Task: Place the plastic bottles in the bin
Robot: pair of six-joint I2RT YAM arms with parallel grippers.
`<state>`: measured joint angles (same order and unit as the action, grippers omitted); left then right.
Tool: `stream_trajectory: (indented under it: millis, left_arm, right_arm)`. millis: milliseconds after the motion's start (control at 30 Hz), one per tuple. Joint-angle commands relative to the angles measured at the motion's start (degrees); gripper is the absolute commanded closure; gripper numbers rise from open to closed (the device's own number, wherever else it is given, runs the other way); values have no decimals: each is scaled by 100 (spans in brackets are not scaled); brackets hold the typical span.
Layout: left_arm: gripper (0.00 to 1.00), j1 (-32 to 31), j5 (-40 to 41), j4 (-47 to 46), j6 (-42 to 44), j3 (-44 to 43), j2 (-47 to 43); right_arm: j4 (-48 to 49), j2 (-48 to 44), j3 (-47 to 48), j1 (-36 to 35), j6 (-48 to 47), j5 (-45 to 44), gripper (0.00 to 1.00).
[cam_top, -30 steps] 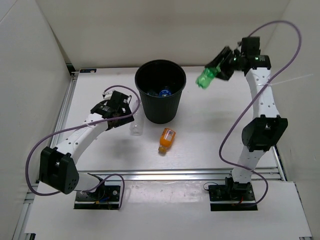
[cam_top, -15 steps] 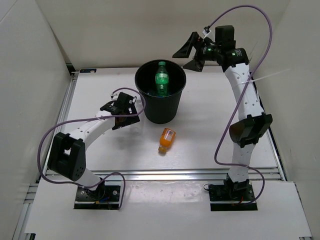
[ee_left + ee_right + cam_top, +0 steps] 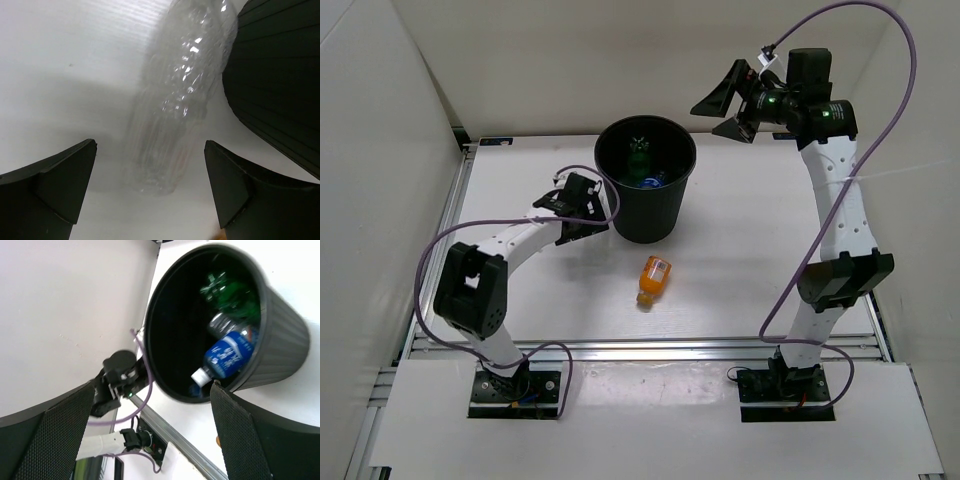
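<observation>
— Black bin stands at the back middle of your counter. Your right gripper hangs above it and off to the right of its rim, jaws spread wide with nothing in them.

— Agreed. Look down your right wrist view: the green bottle lies inside the bin, and the blue-labelled bottle lies in there too, white cap showing.

— Your left gripper is down low at the bin's left wall, also wide open and holding nothing.

— Between its fingers you have the plain clear bottle lying on the counter, just beside the bin's wall. Neither finger touches it.

— And your orange bottle lies on its side on the counter in front of the bin, apart from both grippers.
</observation>
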<state>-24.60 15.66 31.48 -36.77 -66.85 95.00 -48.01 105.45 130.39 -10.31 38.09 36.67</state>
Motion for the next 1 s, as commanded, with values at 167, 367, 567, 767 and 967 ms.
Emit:
stream_trajectory:
  millis: [167, 367, 567, 767, 967]
  left_arm:
    - [0, -27, -309, -195, 171, -391, 607]
    - [14, 78, -459, -195, 48, 154, 590]
    - [48, 183, -459, -195, 100, 647, -41]
    - [50, 359, 50, -143, 39, 306, -1588]
    - [52, 359, 429, -143, 495, -1790, -1767]
  right_arm:
    - [-112, -112, -40, 11, -179, 271, 0]
    - [-112, -7, -40, 11, -179, 324, 0]
    - [-112, 107, -40, 11, -179, 324, 0]
    - [-112, 212, -40, 64, -179, 271, 0]
    - [-112, 213, -268, 125, -179, 209, 0]
